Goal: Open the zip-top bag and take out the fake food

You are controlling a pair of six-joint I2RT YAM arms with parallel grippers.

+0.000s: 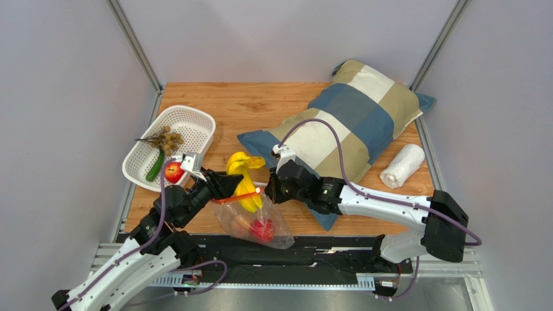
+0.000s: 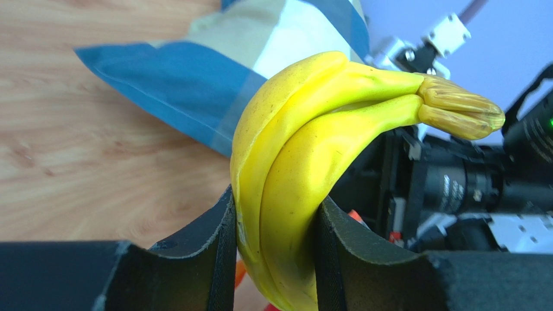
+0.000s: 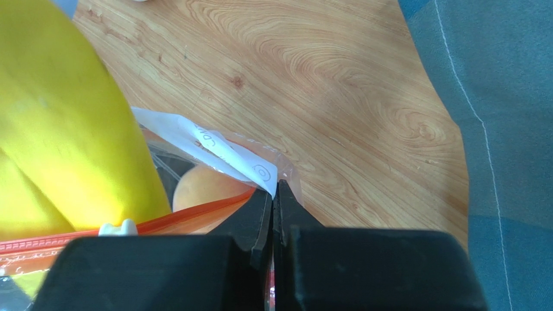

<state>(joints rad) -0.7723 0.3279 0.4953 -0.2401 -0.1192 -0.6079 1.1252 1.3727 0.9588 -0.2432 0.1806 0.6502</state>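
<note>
My left gripper (image 1: 230, 184) is shut on the yellow banana (image 1: 245, 175), which rises out of the mouth of the zip-top bag (image 1: 272, 236). In the left wrist view the banana (image 2: 305, 149) is pinched between both black pads, at the gripper (image 2: 276, 243). My right gripper (image 3: 274, 194) is shut on the bag's edge by its white label (image 3: 214, 146); the orange-red zipper strip (image 3: 195, 212) runs left from it. A peach (image 3: 201, 188) and a red apple (image 1: 262, 229) lie inside the bag.
A white mesh basket (image 1: 195, 116) at the left holds a longan bunch (image 1: 165, 139), a dark green vegetable (image 1: 156, 165) and a red apple (image 1: 173, 172). A patchwork pillow (image 1: 354, 123) lies behind the right arm, with a white towel roll (image 1: 402, 166) beside it.
</note>
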